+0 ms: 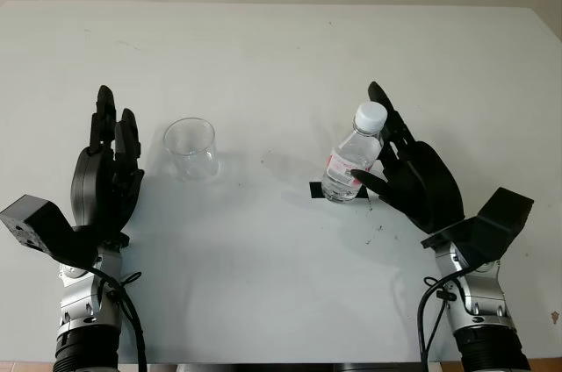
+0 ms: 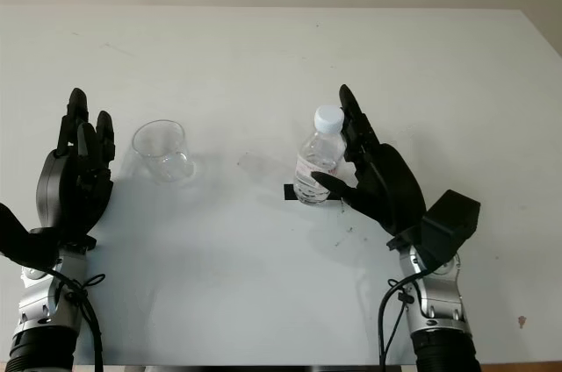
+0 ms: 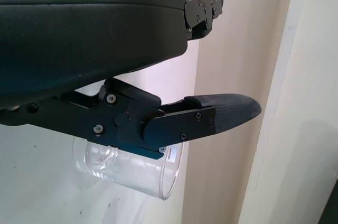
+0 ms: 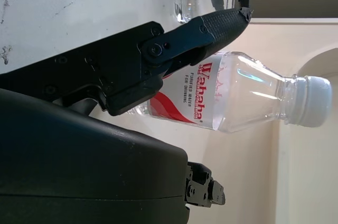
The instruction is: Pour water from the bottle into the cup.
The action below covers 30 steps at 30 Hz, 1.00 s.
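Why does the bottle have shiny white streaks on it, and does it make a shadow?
Right wrist view: light glints off the clear bottle near its neck. Left eye view: a faint shadow lies on the table left of it, another beside the cup.

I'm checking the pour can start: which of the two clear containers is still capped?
The water bottle beside the right hand: its white cap is on. The cup near the left hand is open-topped.

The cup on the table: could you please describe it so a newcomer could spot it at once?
On the white table, look toward the robot's left side, just beside the open left hand. The cup stands there upright: clear, empty and uncapped, unlike the labelled, white-capped bottle by the right hand.
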Each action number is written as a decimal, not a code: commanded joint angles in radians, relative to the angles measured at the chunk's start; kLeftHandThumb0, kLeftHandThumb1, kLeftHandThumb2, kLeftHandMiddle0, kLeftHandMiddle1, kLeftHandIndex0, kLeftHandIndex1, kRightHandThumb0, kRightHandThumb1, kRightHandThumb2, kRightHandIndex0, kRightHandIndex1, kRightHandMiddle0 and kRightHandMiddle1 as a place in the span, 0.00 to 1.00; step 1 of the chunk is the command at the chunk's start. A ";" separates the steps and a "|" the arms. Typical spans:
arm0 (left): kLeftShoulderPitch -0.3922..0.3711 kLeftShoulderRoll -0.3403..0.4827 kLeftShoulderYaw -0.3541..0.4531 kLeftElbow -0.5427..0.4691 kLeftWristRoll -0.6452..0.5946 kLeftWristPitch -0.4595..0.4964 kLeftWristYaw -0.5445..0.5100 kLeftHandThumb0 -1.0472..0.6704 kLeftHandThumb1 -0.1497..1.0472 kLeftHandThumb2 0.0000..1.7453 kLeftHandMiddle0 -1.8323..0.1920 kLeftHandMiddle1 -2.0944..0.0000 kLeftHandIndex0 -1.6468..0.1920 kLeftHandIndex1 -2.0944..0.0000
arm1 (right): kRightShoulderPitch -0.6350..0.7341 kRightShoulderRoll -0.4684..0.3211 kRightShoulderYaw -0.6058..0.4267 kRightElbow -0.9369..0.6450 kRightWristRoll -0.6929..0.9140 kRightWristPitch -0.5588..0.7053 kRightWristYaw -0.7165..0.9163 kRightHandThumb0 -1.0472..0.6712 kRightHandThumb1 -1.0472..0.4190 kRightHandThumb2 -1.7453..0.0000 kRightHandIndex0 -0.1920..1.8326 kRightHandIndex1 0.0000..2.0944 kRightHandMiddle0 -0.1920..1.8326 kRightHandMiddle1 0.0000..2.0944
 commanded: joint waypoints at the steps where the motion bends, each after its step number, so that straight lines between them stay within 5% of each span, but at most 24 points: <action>1: 0.014 -0.003 0.004 0.021 -0.006 0.001 -0.006 0.18 1.00 0.32 1.00 1.00 1.00 1.00 | -0.002 0.002 -0.012 0.021 0.013 -0.035 0.011 0.10 0.05 0.96 0.00 0.00 0.00 0.00; 9: 0.013 0.002 0.009 0.021 -0.008 0.005 -0.006 0.18 1.00 0.32 1.00 0.99 1.00 1.00 | 0.015 0.019 -0.041 0.024 0.060 -0.137 0.025 0.04 0.02 0.96 0.00 0.00 0.00 0.00; 13: 0.003 0.006 0.011 0.028 -0.013 0.014 -0.011 0.18 1.00 0.31 1.00 0.99 1.00 1.00 | 0.038 0.055 -0.050 0.003 0.114 -0.182 0.038 0.02 0.00 0.73 0.00 0.00 0.00 0.00; 17: -0.002 0.008 0.010 0.033 -0.006 0.015 -0.007 0.18 1.00 0.32 1.00 0.99 1.00 1.00 | 0.043 0.098 -0.062 -0.012 0.153 -0.168 0.007 0.07 0.00 0.60 0.00 0.00 0.00 0.00; 30: 0.004 0.021 0.012 0.020 -0.006 0.023 -0.017 0.17 1.00 0.33 1.00 1.00 1.00 1.00 | 0.026 0.130 -0.077 -0.032 0.118 -0.019 -0.192 0.10 0.00 0.60 0.00 0.00 0.00 0.00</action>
